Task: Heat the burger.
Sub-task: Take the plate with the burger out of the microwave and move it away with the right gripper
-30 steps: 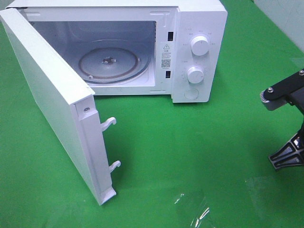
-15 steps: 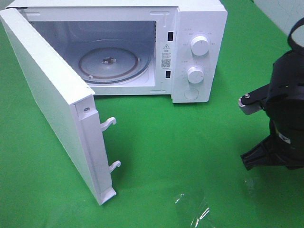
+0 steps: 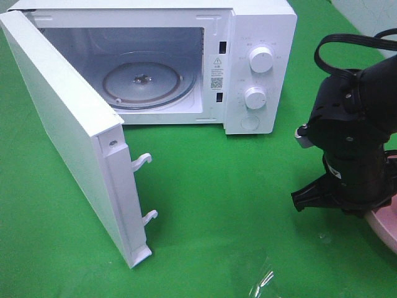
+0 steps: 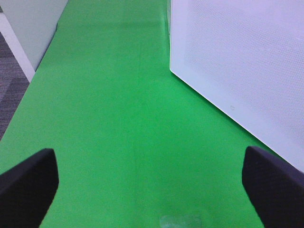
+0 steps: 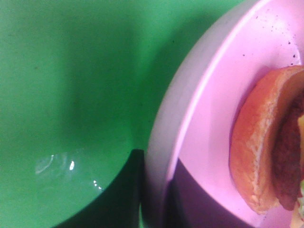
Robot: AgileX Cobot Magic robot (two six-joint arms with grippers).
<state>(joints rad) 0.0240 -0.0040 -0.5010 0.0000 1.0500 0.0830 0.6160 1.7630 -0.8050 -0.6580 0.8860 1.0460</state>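
Observation:
The burger (image 5: 259,142), a brown-orange bun with a green edge, lies on a pink speckled plate (image 5: 199,95) in the right wrist view. My right gripper (image 5: 154,199) is shut on the plate's rim, one dark finger under it. In the high view, the right arm (image 3: 347,149) stands at the right and hides the burger; only the plate's edge (image 3: 381,223) shows. The white microwave (image 3: 248,37) stands at the back with its door (image 3: 62,124) swung wide and its glass turntable (image 3: 141,84) bare. My left gripper (image 4: 152,190) is open over green cloth and holds nothing.
A clear plastic scrap (image 3: 260,279) lies on the cloth near the front edge. The open door juts far forward on the left. In the left wrist view, the microwave's perforated white wall (image 4: 237,61) is beside the gripper, and grey floor (image 4: 12,80) shows past the table edge.
My right arm has swung in from the right edge toward the middle, and the pink plate has come into view with it. Microwave and door have not moved.

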